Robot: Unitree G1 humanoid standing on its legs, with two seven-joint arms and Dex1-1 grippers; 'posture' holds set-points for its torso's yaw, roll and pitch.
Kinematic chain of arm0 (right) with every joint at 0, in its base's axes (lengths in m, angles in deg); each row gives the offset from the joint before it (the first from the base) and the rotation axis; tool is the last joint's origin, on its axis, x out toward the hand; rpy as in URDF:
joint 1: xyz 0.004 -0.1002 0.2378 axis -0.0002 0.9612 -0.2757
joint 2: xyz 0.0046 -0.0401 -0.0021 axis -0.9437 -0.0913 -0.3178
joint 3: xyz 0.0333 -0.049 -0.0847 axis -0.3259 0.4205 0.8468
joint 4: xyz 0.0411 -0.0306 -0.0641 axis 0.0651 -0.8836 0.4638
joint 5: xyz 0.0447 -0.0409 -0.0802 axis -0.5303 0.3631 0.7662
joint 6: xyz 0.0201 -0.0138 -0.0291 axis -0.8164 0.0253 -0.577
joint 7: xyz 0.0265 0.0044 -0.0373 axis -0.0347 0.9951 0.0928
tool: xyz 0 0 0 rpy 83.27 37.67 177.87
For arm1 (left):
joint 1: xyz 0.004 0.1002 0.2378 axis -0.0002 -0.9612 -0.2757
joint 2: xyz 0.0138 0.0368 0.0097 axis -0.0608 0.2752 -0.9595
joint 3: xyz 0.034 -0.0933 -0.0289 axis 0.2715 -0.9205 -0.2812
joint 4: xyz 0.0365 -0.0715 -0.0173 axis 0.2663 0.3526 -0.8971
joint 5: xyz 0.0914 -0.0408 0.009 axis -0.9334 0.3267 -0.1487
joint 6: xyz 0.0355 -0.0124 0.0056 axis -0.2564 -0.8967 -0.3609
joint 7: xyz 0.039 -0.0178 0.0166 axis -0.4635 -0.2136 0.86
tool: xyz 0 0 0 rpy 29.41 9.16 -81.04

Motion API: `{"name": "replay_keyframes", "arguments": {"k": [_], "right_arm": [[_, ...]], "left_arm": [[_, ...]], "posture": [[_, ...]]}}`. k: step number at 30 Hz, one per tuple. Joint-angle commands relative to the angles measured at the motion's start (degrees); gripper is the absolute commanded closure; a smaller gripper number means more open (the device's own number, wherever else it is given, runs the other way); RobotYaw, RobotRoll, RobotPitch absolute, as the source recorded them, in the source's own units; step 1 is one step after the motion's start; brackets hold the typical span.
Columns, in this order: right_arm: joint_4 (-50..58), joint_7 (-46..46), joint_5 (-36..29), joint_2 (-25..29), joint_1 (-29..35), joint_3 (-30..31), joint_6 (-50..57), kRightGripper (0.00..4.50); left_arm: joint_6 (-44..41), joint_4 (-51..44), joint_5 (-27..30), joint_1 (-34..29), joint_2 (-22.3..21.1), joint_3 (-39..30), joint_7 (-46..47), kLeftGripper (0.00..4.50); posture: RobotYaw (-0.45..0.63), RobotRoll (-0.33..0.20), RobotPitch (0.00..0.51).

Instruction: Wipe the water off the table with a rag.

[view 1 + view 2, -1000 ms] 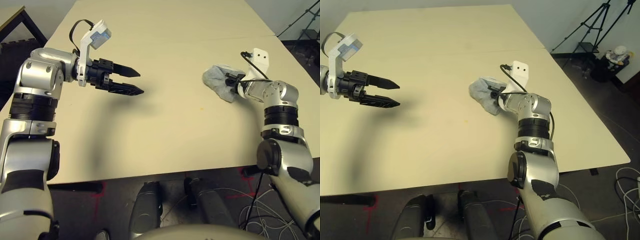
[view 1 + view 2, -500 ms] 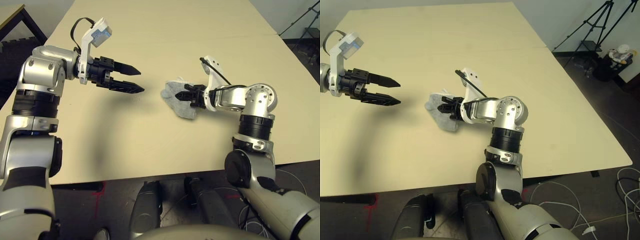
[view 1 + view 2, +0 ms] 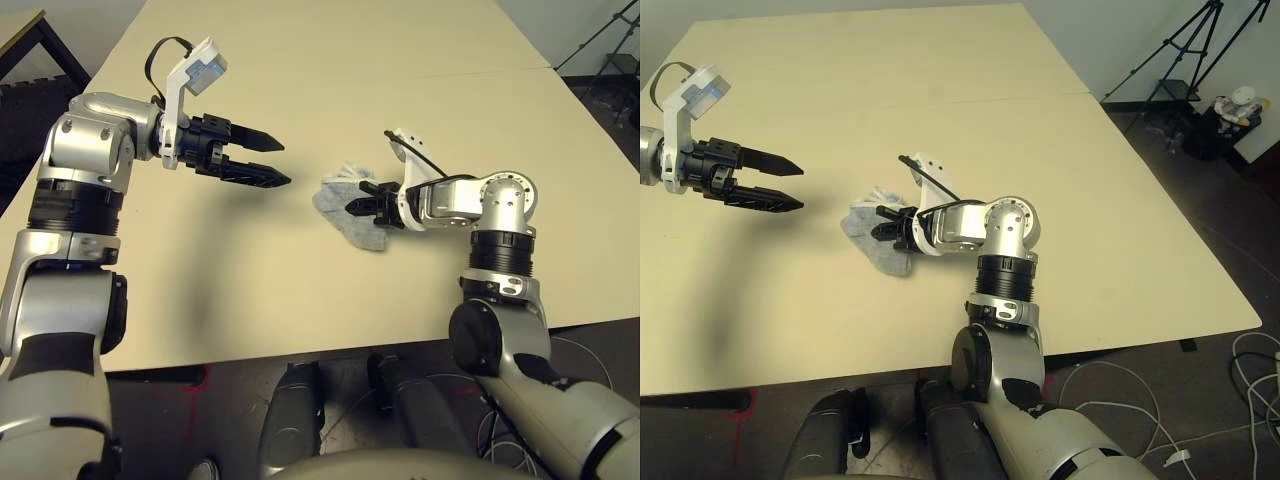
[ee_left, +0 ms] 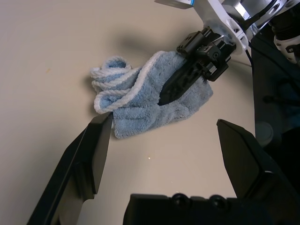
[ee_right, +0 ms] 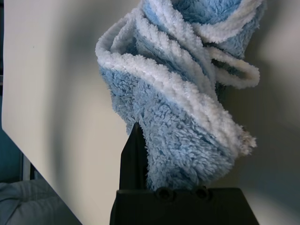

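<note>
The right end effector [image 3: 352, 209] is clamped on the rag [image 3: 345, 211], which has been dragged from 2 o'clock to mid-table [image 3: 330, 80] — one wiping stroke made. The left end effector [image 3: 268, 163] hovers open at 10 o'clock.

Pale beige table [image 3: 330, 60], faint seam across it; crumpled grey-blue rag [image 3: 345, 205] lies on it near the middle.

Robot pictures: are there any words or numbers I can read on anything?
None. The rag, the table and the robot's white camera mounts carry no letters, numbers or signs that can be read.
</note>
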Motion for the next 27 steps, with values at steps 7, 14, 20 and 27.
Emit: {"name": "replay_keyframes", "arguments": {"k": [7, 14, 20, 27], "right_arm": [[11.0, 30.2, 18.6, 9.9, 0.3, 44.7, -30.5, 4.49], [14.6, 39.9, 20.2, 8.8, 2.2, 49.0, -32.5, 4.49], [15.3, 43.3, 20.3, 7.5, 4.8, 51.1, -28.8, 4.49], [10.7, 44.7, 27.2, 12.1, 5.2, 52.2, -31.0, 4.49]], "left_arm": [[0.3, -1.7, -0.1, -0.2, 0.9, 0.7, 0.2, 0.00], [0.6, -1.3, -0.3, 0.5, 1.1, 1.2, -0.4, 0.00], [1.2, 0.0, -0.7, 1.4, 1.5, 1.5, -0.7, 0.00], [1.4, 0.0, -0.5, 1.1, 1.7, 1.5, -0.7, 0.00]], "posture": [[-0.03, 0.000, 0.198], [-0.03, 0.000, 0.198], [-0.03, 0.000, 0.196], [-0.04, 0.000, 0.197]]}}
